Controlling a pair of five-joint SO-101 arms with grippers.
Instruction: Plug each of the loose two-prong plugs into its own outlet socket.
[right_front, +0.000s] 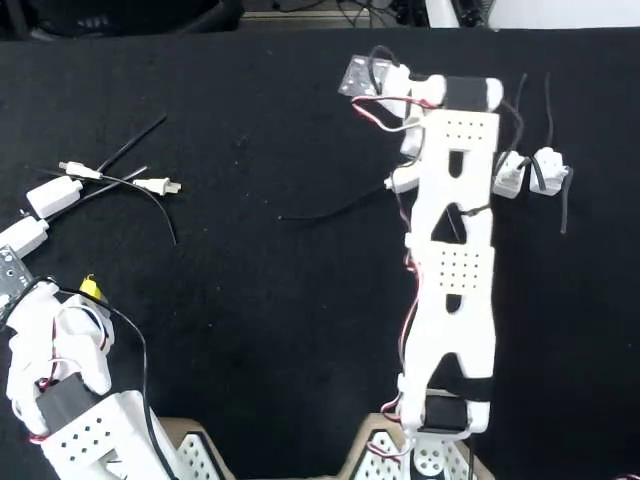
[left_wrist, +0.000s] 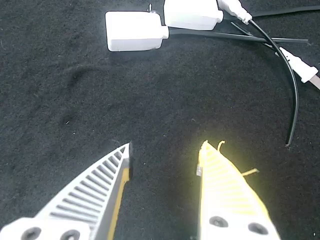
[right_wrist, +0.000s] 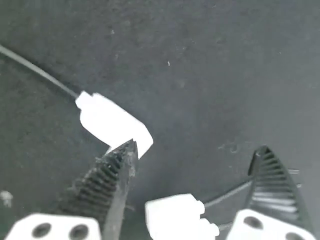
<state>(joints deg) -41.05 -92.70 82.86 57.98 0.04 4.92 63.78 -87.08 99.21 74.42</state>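
Two white outlet sockets (left_wrist: 135, 31) (left_wrist: 192, 14) lie side by side at the table's left edge (right_front: 55, 195). Two loose white plugs (left_wrist: 302, 70) (left_wrist: 235, 9) on black cords lie just past them (right_front: 160, 185). My left gripper (left_wrist: 166, 145) is open and empty over bare cloth, short of the sockets. Another white plug (right_wrist: 112, 122) on a thin cord rests beside one finger of my right gripper (right_wrist: 197, 147), which is open. A second white piece (right_wrist: 175, 212) lies between its fingers near their base. The right arm (right_front: 455, 250) hides that gripper from above.
Two more white pieces (right_front: 510, 175) (right_front: 548, 165) with black cords sit right of the right arm. A black cord (right_front: 330, 210) trails left from the plug (right_front: 398, 182) by that arm. Black cloth (right_front: 260, 320) covers the table.
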